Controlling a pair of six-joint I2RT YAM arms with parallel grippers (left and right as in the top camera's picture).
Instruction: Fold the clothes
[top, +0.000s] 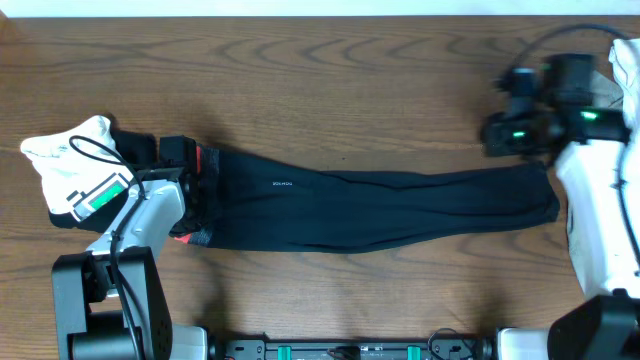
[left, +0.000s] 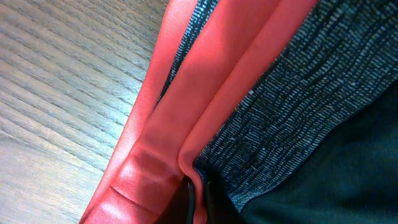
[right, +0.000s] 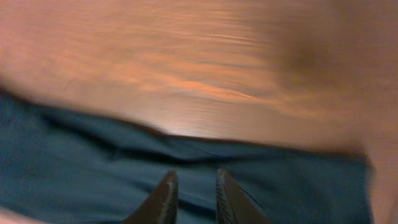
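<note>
The black long pants (top: 380, 205) lie stretched across the table, with the grey-and-red waistband (top: 203, 170) at the left and the leg ends (top: 545, 195) at the right. My left gripper (top: 185, 170) is shut on the red waistband edge (left: 168, 112); its jaws (left: 199, 200) pinch the fabric. My right gripper (top: 500, 138) hovers just behind the lower legs. In the blurred right wrist view its fingers (right: 194, 182) stand slightly apart over the dark fabric (right: 93, 162), holding nothing.
The white shape with a green patch (top: 65, 160) at the far left is part of the left arm. A pale garment (top: 625, 60) sits at the far right edge. Bare wood table (top: 330, 90) lies behind the pants.
</note>
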